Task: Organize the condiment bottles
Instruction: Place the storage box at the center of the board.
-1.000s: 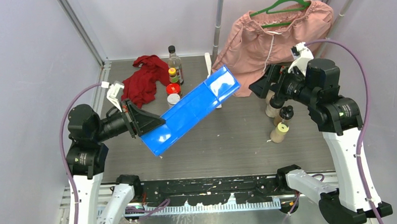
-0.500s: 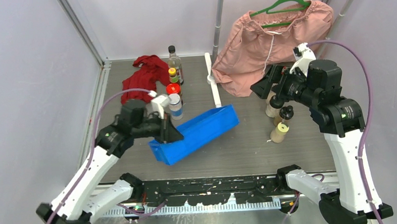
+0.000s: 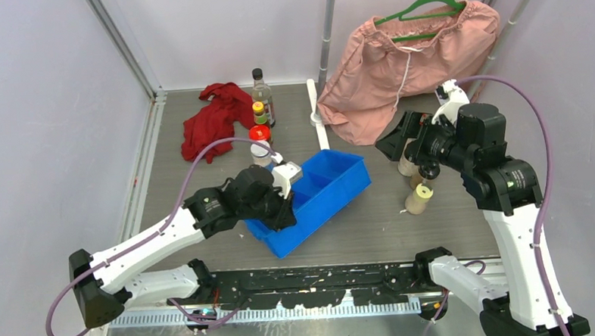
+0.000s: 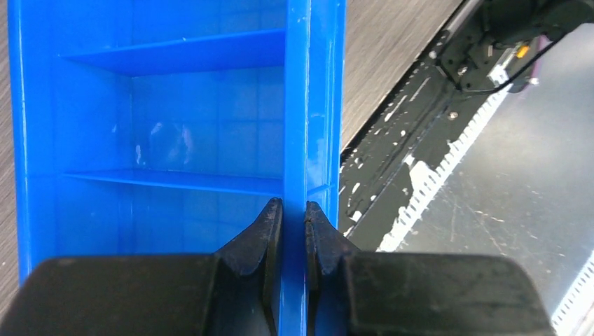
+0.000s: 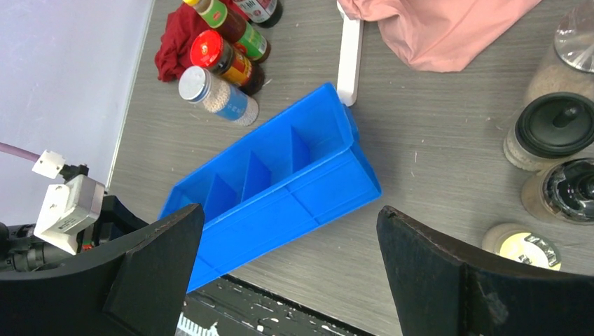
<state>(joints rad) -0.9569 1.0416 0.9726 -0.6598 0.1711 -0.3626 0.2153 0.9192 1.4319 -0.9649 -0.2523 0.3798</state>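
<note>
My left gripper (image 3: 284, 208) is shut on the long wall of the blue plastic tray (image 3: 322, 191), which is held tilted above mid-table with its compartments facing up. In the left wrist view the gripper (image 4: 293, 210) pinches the tray wall (image 4: 295, 105). Several condiment bottles stand at the back left: a dark black-capped bottle (image 3: 261, 92), a yellow-capped one (image 3: 258, 109), a red-capped jar (image 3: 259, 132) and a silver-capped one (image 3: 259, 149). Several beige bottles (image 3: 418, 199) stand at the right. My right gripper (image 3: 401, 137) hovers open beside them; its wrist view (image 5: 291, 213) shows the black-capped jar (image 5: 557, 126) and the tray (image 5: 280, 185).
A red cloth (image 3: 213, 119) lies at the back left beside the bottles. A pink garment (image 3: 403, 57) on a green hanger hangs at the back right. A white strip (image 3: 319, 125) lies behind the tray. The black base rail (image 3: 307, 277) runs along the near edge.
My left arm has swung the tray from a raised, tilted pose down and to the right, so it now is lower but still held tilted above mid-table. The right arm has barely moved.
</note>
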